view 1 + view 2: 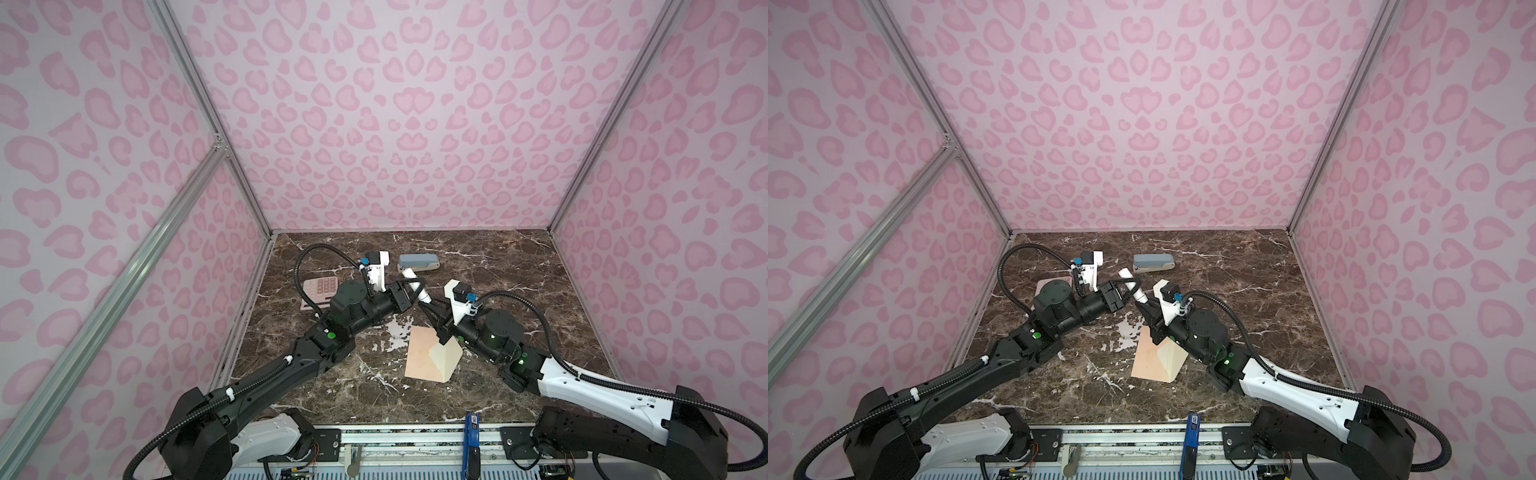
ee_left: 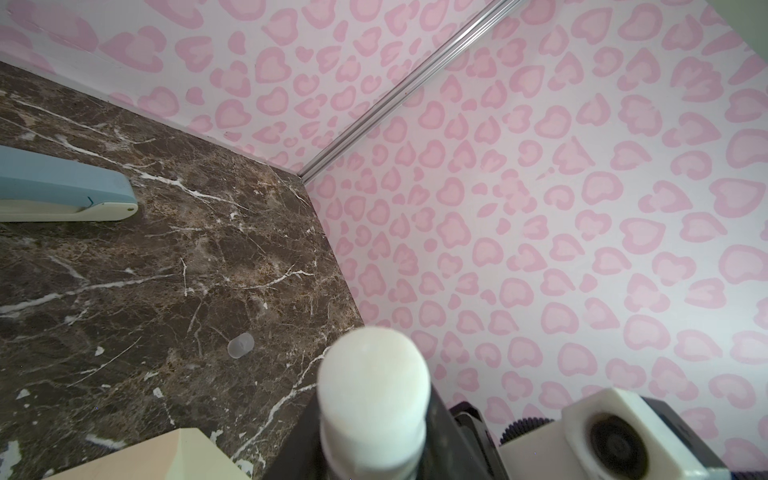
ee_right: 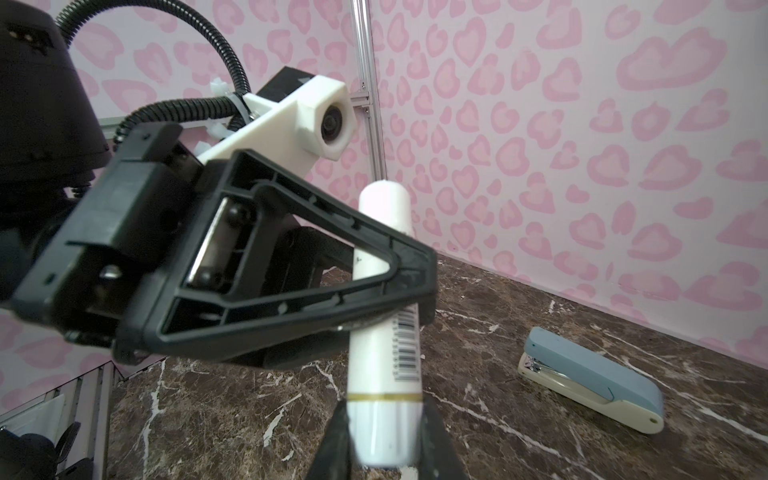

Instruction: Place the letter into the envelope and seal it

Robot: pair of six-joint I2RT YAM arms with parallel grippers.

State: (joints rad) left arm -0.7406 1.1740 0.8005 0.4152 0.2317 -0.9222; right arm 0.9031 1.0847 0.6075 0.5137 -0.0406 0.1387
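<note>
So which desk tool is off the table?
The white glue stick, held in the air; the stapler and the pink calculator lie on the table.

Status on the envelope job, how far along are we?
Partly done, probably: no letter in view, so it is likely inside the envelope. In hand: right gripper shut on the glue stick, left gripper with fingers around it; a clear cap lies on the table. Left: glue the flap, which stands open, and press it shut.
</note>
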